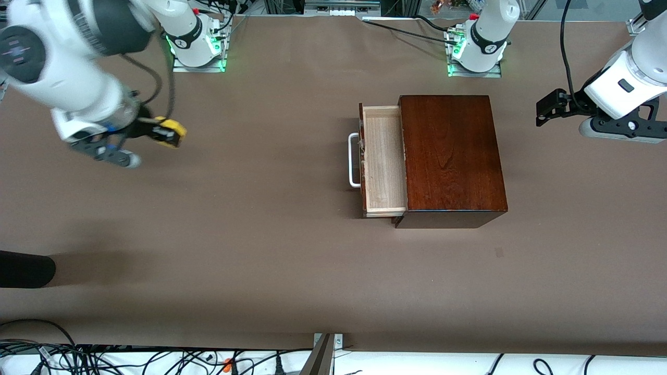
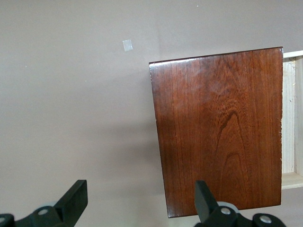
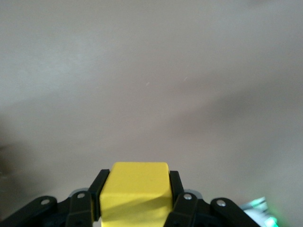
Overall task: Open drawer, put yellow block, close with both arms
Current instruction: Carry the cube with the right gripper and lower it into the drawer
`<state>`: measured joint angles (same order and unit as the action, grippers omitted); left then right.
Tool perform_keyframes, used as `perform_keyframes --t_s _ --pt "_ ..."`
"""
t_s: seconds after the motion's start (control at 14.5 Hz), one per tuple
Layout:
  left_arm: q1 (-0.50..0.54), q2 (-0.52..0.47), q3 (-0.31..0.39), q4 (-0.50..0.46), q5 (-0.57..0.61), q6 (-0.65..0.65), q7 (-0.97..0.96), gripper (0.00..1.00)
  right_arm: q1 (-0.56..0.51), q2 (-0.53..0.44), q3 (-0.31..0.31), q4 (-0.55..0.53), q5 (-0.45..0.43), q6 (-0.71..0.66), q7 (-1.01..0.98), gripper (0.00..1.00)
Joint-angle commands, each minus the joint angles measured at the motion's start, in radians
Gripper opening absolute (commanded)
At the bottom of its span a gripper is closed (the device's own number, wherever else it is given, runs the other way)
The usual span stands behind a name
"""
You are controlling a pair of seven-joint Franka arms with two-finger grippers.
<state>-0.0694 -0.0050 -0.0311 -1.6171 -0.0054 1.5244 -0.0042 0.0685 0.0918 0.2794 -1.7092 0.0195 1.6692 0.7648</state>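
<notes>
Fingers (image 3: pixel 176 189) of right gripper (image 1: pixel 165 133) round 1 yellow block (image 3: pixel 136 191)

High front camera faces both bases; wrist cameras look down, the left sharing the wooden box (image 1: pixel 452 156).
</notes>
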Motion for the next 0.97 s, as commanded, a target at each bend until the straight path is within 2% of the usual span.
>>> perform_keyframes --t_s 0.0,0.14,0.48,0.69,0.9 --pt "-0.009 0.003 0.0 0.02 -0.015 -0.015 0.006 1.0 0.06 0.048 0.079 0.06 0.025 -0.014 0.325 0.0" --pt "-0.01 0.003 -0.001 0.02 -0.016 -0.016 0.006 1.0 0.17 0.107 0.084 0.117 0.034 0.018 0.581 0.0" --pt "-0.013 0.003 -0.012 0.022 -0.016 -0.016 0.006 1.0 0.419 0.33 0.081 0.363 0.016 0.085 1.13 0.0" --pt "-0.013 0.003 -0.01 0.022 -0.016 -0.016 0.006 1.0 0.532 0.455 0.078 0.503 -0.047 0.135 1.391 0.0" --pt "-0.015 0.003 -0.013 0.023 -0.015 -0.015 0.006 1.0 0.602 0.578 0.078 0.632 -0.088 0.182 1.575 0.0"
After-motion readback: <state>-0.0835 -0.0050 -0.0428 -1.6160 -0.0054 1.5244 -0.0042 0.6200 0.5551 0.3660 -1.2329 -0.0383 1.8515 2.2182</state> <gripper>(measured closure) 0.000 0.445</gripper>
